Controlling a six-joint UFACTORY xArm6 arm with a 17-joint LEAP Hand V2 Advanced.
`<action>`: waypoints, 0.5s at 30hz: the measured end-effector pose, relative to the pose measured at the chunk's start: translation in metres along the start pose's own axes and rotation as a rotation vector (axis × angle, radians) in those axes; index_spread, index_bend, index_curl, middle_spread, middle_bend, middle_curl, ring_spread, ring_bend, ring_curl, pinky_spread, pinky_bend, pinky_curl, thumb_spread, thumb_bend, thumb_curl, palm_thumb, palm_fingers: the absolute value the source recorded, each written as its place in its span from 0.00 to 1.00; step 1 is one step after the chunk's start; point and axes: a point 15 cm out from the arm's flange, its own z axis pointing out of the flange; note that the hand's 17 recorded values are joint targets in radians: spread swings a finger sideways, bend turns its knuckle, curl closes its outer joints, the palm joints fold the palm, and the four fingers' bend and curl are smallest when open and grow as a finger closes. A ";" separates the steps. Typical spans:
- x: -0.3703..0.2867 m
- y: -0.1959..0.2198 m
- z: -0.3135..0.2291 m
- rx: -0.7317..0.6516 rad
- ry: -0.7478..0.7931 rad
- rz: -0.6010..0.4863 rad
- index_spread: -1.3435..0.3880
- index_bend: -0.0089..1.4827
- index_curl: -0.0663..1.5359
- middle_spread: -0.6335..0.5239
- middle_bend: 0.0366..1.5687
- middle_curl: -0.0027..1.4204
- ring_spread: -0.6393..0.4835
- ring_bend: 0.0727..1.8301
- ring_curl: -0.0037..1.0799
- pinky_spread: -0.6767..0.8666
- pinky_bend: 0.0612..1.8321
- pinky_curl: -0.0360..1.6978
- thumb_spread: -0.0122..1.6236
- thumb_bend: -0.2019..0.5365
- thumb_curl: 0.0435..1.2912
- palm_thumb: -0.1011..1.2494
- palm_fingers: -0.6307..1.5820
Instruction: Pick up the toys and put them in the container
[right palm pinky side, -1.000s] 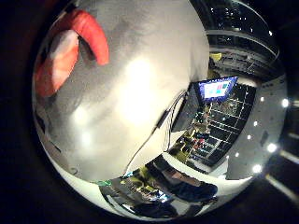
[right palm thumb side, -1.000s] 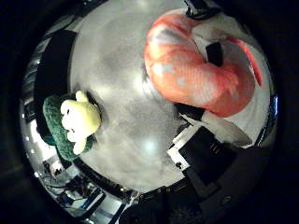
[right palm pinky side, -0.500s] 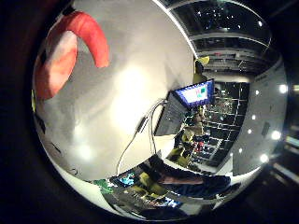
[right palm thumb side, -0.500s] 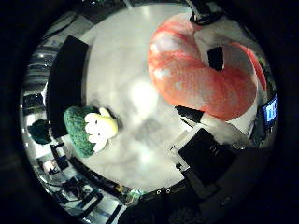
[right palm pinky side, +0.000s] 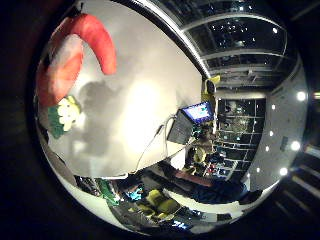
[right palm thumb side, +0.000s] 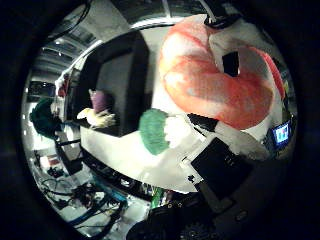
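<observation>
Fingers of the hand (right palm thumb side: 220, 175) are curled round the big orange shrimp toy (right palm thumb side: 215, 85), held close against the palm above the white table (right palm pinky side: 145, 105). Green-and-yellow toy (right palm pinky side: 62, 115) lies on that table just beside the shrimp. Beyond it, a purple toy (right palm thumb side: 100, 107) sits in the dark container (right palm thumb side: 112, 90).

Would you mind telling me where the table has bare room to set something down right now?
The widest bare stretch of the white table runs from the green and cream plush toy across to the laptop at the far edge. It is crowded near the hand, where the orange shrimp plush fills the view. The dark container already holds a purple toy.
</observation>
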 end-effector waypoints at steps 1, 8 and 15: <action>-0.021 -0.003 -0.008 0.005 -0.017 -0.015 0.54 0.87 0.41 0.27 0.34 0.32 0.54 0.06 0.09 0.66 0.07 0.12 0.52 0.25 0.30 0.88 0.49; -0.146 -0.019 -0.038 0.042 -0.071 -0.120 0.55 0.86 0.40 0.25 0.35 0.32 0.51 0.06 0.10 0.65 0.07 0.12 0.52 0.24 0.30 0.87 0.50; -0.244 -0.042 -0.021 0.087 -0.147 -0.213 0.51 0.46 0.31 0.37 0.22 0.28 0.51 0.18 0.19 0.66 0.19 0.16 0.56 0.24 0.30 0.85 0.38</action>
